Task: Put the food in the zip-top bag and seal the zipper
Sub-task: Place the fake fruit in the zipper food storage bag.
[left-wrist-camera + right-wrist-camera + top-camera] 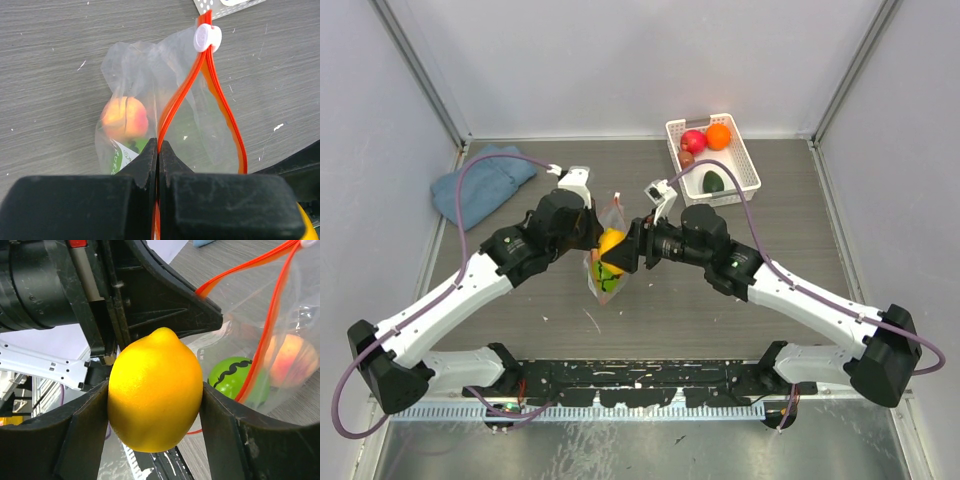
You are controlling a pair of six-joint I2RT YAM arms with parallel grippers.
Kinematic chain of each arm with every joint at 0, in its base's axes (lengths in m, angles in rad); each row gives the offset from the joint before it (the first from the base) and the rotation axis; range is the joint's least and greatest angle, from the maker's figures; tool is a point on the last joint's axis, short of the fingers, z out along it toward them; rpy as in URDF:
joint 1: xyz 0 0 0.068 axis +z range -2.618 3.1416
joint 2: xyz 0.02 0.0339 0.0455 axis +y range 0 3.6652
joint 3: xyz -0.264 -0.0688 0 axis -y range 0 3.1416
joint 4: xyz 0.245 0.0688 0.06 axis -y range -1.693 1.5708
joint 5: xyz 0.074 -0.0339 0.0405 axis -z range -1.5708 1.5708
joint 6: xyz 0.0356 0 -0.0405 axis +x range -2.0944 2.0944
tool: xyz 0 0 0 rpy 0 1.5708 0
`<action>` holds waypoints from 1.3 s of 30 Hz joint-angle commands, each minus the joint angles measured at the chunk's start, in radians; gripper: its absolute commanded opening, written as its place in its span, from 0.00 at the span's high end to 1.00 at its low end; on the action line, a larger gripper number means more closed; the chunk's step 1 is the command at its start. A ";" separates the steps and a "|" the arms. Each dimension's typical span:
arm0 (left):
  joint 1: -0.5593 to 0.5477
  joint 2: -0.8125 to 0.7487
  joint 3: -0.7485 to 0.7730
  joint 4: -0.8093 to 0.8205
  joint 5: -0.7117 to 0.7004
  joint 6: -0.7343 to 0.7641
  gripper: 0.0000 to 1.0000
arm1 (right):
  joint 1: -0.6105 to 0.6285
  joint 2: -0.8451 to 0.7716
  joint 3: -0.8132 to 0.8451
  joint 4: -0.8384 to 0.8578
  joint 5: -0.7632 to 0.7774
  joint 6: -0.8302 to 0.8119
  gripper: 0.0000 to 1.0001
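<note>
Left gripper (158, 145) is clamped tight on one lip of the zipper (186, 90). That's deliberate: it props up that side of the zip-top bag (135, 65) so the red-orange strip bows into an open loop. The white slider (207, 38) is parked at the far end, clear of the mouth. The right gripper (155, 407) has its jaws spread to fruit width, squeezing the yellow lemon (155, 390) by its sides. From the top camera the lemon hangs right at the bag's opening, mid-table between my two wrists. Already down in the bag are the peach (125, 119) and the green fruit (232, 377), lying low against the plastic. In the white basket (748, 175) at the far right I can see the red fruit (694, 140), the orange fruit (718, 135), a small brown one (686, 158) and a dark green piece (714, 181). I reckon we're past halfway. My next job is threading the lemon through that loop without snagging the loose lip, and the seal comes last.
</note>
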 commanded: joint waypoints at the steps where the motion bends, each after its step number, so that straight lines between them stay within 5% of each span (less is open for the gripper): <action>1: 0.002 -0.036 0.010 0.052 0.040 -0.033 1.00 | 0.009 -0.002 0.038 0.070 0.073 0.006 0.55; 15: 0.003 -0.084 -0.022 0.041 0.121 -0.052 1.00 | 0.009 0.042 0.013 -0.030 0.264 -0.048 0.54; 39: 0.003 -0.074 -0.059 0.089 0.175 -0.106 1.00 | 0.013 0.233 -0.090 0.389 0.400 0.129 0.49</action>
